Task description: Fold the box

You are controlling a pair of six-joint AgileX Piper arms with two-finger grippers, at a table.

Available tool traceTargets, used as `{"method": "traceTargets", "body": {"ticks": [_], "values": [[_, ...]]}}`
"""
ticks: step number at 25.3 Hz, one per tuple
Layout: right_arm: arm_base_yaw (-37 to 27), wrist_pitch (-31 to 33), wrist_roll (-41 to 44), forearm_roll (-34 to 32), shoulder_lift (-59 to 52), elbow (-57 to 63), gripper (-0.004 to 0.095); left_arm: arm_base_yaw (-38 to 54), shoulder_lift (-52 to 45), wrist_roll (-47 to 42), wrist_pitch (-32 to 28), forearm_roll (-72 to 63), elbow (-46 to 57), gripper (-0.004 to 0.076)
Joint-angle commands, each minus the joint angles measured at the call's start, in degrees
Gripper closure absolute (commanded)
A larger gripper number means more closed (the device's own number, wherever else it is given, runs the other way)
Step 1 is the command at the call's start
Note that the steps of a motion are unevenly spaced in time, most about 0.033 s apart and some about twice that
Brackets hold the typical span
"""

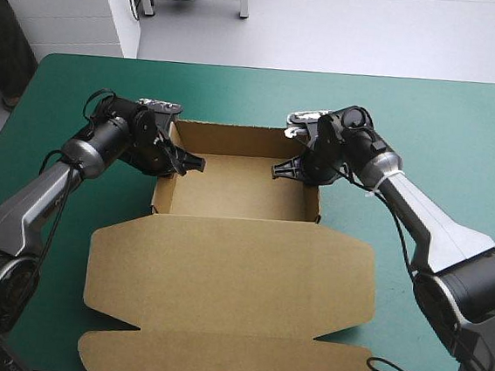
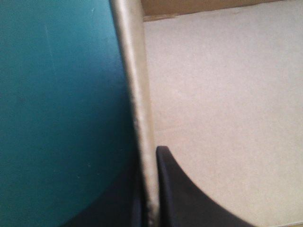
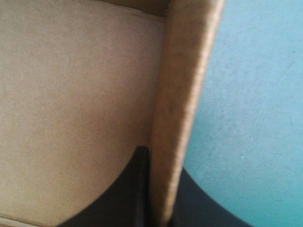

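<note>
The brown box (image 1: 238, 193) stands mid-table as an open tray, with its lid (image 1: 230, 276) lying flat toward the near edge. My left gripper (image 1: 186, 162) is shut on the tray's left wall (image 2: 135, 85), one black finger (image 2: 189, 198) inside and the other outside over the cover. My right gripper (image 1: 291, 168) is shut on the right wall (image 3: 187, 85), with one finger (image 3: 125, 194) inside the tray. Both walls stand upright between the fingers of the left gripper (image 2: 151, 194) and the right gripper (image 3: 158, 194).
The lid's rounded front flap (image 1: 222, 358) reaches almost to the table's near edge. Teal-green cover (image 1: 463, 136) shows beyond the tray's far wall and on both sides of the box.
</note>
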Motion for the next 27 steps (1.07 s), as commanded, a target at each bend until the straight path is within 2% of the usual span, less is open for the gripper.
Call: {"method": "traceTargets", "body": {"ticks": [1, 9, 14, 16, 18, 19, 21, 24, 27], "values": [[0.8, -2.2, -2.4, 6.0, -1.6, -1.2, 0.0927, -1.0, -0.5, 0.6, -4.2, -2.8, -2.1, 0.0731], [0.8, -2.7, -2.1, 6.8, 2.1, -1.2, 0.0927, -1.0, 2.7, 1.6, -2.5, -2.6, -2.1, 0.073], [0.8, -1.5, -2.4, 5.5, 2.2, -1.2, 0.0911, -1.0, 2.7, 6.0, -2.4, -2.6, -2.1, 0.0716], [0.8, 0.3, -2.4, 3.3, 2.2, -1.2, 0.084, -1.0, 2.7, 9.1, -1.0, -2.6, -2.1, 0.0654], [0.8, 1.8, -1.8, 1.4, 2.2, -1.4, 0.0689, -1.0, 2.7, 9.7, 0.1, -2.6, -2.1, 0.0547], [0.8, 2.2, -1.7, 0.7, 2.2, -1.8, 0.0617, -1.0, 2.7, 9.7, 0.2, -2.7, -2.1, 0.047], [0.8, 2.8, -0.6, 0.0, 2.2, -2.5, 0.0548, -1.0, 2.7, 9.7, 0.2, -2.8, -2.1, 0.0363], [0.8, 3.6, -0.3, -1.9, 2.2, -3.8, 0.0525, -1.0, 2.7, 9.7, 0.2, -2.8, -2.1, 0.0233], [0.8, 5.5, -0.2, -3.1, 2.2, -5.5, 0.0523, -1.0, 2.6, 9.6, 0.2, -2.8, -2.1, 0.0182]]}}
